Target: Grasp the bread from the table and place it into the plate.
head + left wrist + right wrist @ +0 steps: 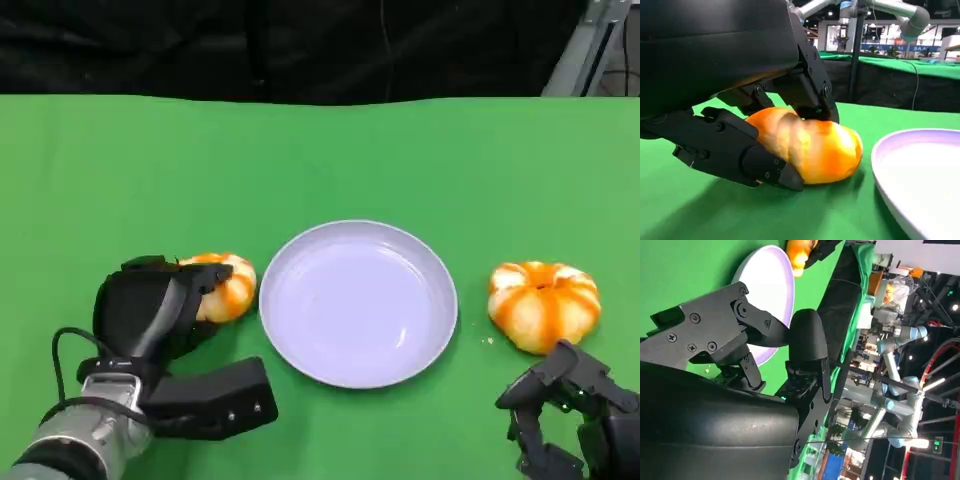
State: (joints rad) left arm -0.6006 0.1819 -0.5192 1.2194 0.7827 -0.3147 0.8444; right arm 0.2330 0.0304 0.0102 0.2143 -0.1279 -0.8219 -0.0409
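We see the left hand (pixel 160 310) at the table's (pixel 300 160) near-left, fingers (pixel 740 150) wrapped round a bread (pixel 225 285) — an orange-and-white bun lying on the green cloth just left of the plate (pixel 358 302). In the left wrist view the bread (pixel 810 147) sits on the table w/ one finger along its near side and others pressing from above and behind; it looks to be resting on the cloth, not raised. The plate's rim (pixel 890 145) is close beside the bread, a thin strip of green between them.

The plate is pale lilac-white, round, at the table's middle, w/ nothing in it.

A 2nd bread (pixel 543 303), pumpkin-shaped w/ orange and white ribs, lies to the plate's right, apart from the rim. The right hand (pixel 575 420) is at the near-right, just short of that 2nd bread — fingers bent and spread, nothing between them, not touching it as far as we can tell. In the right wrist view its fingers (pixel 725 325) are apart over the cloth, the plate (pixel 775 285) beyond them and the first bread (pixel 799 252) at the far rim.

Behind the table: dark backdrop.
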